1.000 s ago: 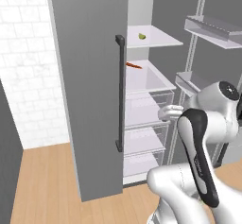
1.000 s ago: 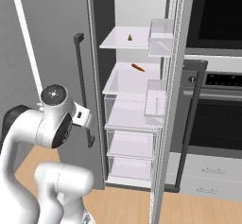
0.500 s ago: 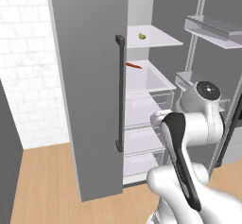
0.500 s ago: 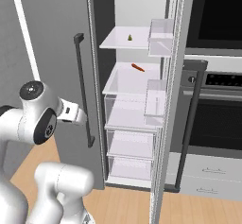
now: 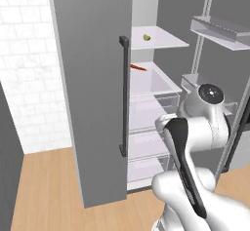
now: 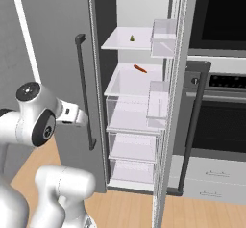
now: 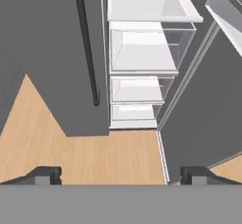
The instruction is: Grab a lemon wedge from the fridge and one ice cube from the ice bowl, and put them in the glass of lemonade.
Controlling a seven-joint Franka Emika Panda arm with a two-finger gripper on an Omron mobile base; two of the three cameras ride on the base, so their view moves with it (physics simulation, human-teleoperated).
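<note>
Wedge sits on the upper shelf of the open fridge, a small yellow-green bit, alone there; right base view shows it near the shelf's middle. I'd judge it light, soft, a bit slippery and easy to squash, so I'd pinch it gently across the rind sides, not the tip. A small orange item lies on the shelf below, not mine to take. End effector is empty, fingers spread wide, aimed down at the wood floor and the lower drawers by the left door's handle. So the wedge is well above and further in than where I'm pointing; I need to tilt up and reach in. Right door stands open with bins.
</note>
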